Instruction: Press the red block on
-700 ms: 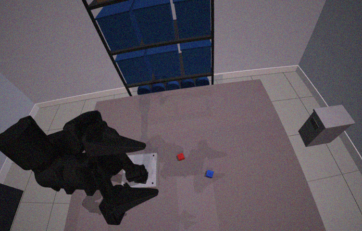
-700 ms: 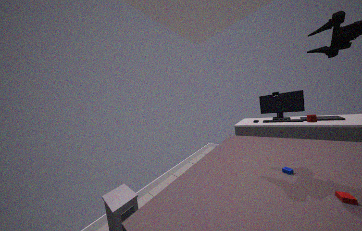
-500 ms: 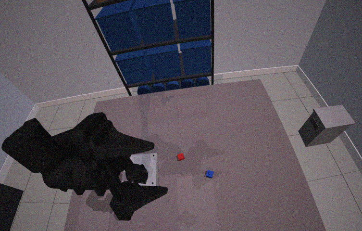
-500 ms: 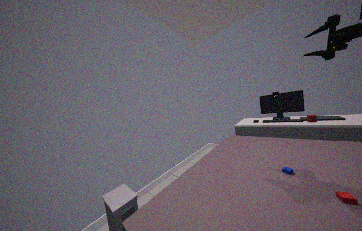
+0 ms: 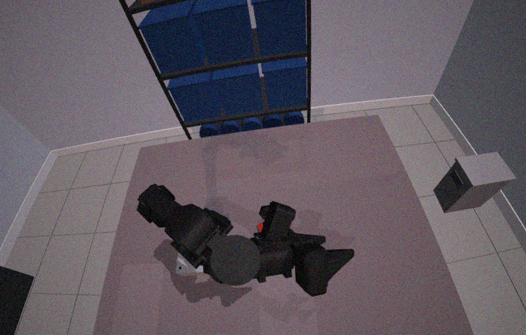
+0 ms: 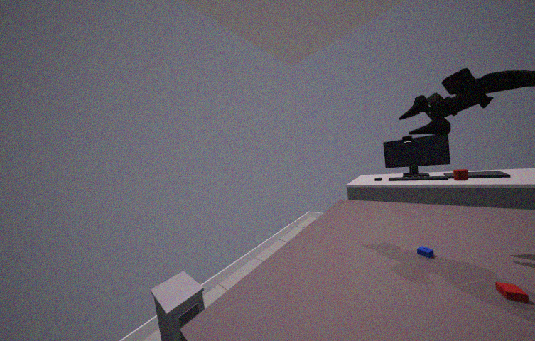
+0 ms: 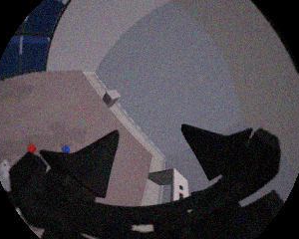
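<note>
Fingers (image 5: 334,260) (image 6: 431,126): one pair, black, spread wide, nothing between them. Gripper (image 5: 339,244) (image 6: 404,126) (image 7: 151,130): raised well above the table (image 5: 340,174) (image 6: 325,261) (image 7: 40,110), tilted, its tips pointing outward and somewhat down. Arm (image 5: 191,224) (image 6: 515,79): one, black, outstretched; in the exterior view it enters from the right edge, nearly level, then slopes down to the gripper. Red block (image 5: 260,227) (image 6: 511,292) (image 7: 32,148): on the table, partly hidden from the top. Blue block (image 6: 425,252) (image 7: 66,148): also on the table, apart from the red one.
</note>
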